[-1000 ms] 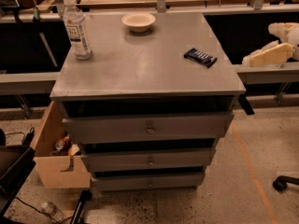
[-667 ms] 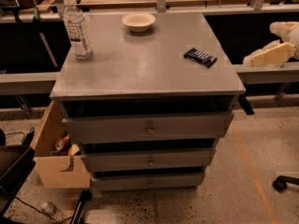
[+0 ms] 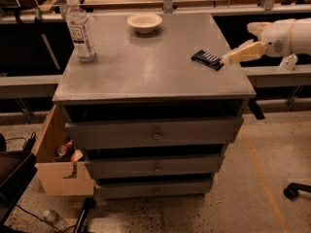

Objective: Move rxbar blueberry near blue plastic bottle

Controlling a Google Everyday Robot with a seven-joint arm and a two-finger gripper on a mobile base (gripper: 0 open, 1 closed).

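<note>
The rxbar blueberry (image 3: 207,59) lies flat on the grey counter (image 3: 146,69), right of centre in the frame and close to the counter's right edge, turned at a slant. The gripper (image 3: 236,56) comes in from the right side of the frame, its pale tip just beside the bar's right end. I cannot tell whether it touches the wrapper, but the jaws are open. The blue plastic bottle (image 3: 80,29) stands upright at the upper left of the frame, well apart from the bar, with a white bowl (image 3: 144,22) at the top centre between them.

The bar is likely very light and fairly stiff under a thin, slick wrapper, so it will probably skate on the smooth counter if nudged from the side. Being so flat, it offers little height to catch. The best hold looks to be across its narrow width at mid-length, jaws coming down from above and straddling the long edges. A hold at one end would likely let it swing or slip out. It is not fragile, so a firm squeeze should do no harm.
</note>
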